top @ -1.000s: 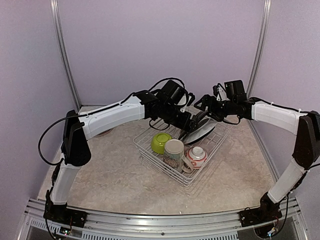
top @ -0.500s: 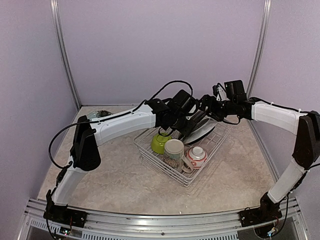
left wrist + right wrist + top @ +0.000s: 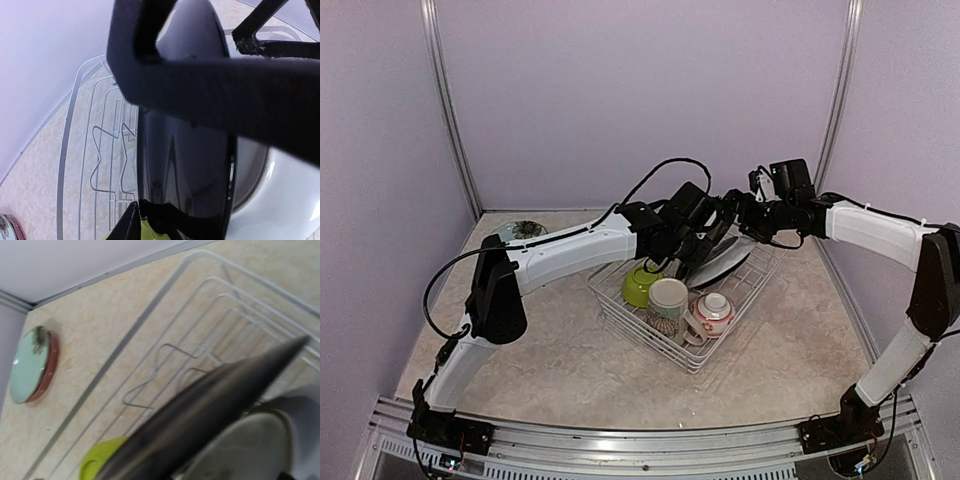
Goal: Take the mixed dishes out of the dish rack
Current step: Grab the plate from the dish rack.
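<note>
Left gripper (image 3: pixel 698 238) sits over the black plate (image 3: pixel 185 165), which leans at the far end of the rack (image 3: pixel 632 325); grip cannot be told; right gripper (image 3: pixel 738 212) just beside, finger state indiscernible; lime bowl (image 3: pixel 640 285), mug (image 3: pixel 667 300) and small bowl (image 3: pixel 712 313) in rack's near half.

A robot lab booth: plain lilac walls (image 3: pixel 640 90) meet at bare metal posts (image 3: pixel 448 110). Two robot arms (image 3: pixel 570 245) stand on a metal rail (image 3: pixel 640 438) edging a stone-patterned table (image 3: pixel 550 350).

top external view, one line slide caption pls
Left gripper and right gripper meet over the dish rack, left at the black plate; lime-green bowl, mug and small bowl sit inside.
</note>
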`<state>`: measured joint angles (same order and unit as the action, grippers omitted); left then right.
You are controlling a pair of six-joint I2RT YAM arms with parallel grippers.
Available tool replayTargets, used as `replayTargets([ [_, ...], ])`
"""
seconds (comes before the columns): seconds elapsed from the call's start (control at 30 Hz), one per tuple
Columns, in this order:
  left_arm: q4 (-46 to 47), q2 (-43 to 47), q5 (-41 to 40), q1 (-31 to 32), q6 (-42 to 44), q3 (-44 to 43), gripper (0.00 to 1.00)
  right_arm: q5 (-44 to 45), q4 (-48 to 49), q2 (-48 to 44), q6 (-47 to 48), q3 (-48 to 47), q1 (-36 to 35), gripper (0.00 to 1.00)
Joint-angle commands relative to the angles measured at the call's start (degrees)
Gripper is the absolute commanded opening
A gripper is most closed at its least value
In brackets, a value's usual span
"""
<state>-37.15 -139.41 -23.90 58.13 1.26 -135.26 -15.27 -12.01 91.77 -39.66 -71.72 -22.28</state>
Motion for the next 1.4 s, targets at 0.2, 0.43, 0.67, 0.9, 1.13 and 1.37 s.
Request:
replayTargets([
  [0.2,0.8,0.1,2.5,-0.4,-0.4,3.4,0.24,14.2,-9.6,-12.3,4.8,-5.3,6.0,1.00],
  [0.43,0.9,1.2,3.3,-0.7,-0.8,4.7,0.11,22.0,-14.3,-20.6,10.7,-1.2,8.0,1.00],
  [0.67,1.2,1.7,2.8,-0.3,0.3,4.8,0.00,21.1,-12.7,-27.0,11.5,6.3,8.0,1.00],
  [0.9,0.6,2.1,-4.3,0.6,1.1,2.8,0.00,22.0,-12.9,-27.6,11.7,8.0,8.0,1.00],
  [1.13,-1.6,7.5,-0.6,-0.5,-5.0,3.3,0.00,20.9,-12.0,-26.2,11.5,9.3,8.1,1.00],
  [1.37,-1.1,13.0,4.0,-1.0,-7.6,5.0,0.00,20.7,-11.3,-26.1,11.4,10.2,8.1,1.00],
])
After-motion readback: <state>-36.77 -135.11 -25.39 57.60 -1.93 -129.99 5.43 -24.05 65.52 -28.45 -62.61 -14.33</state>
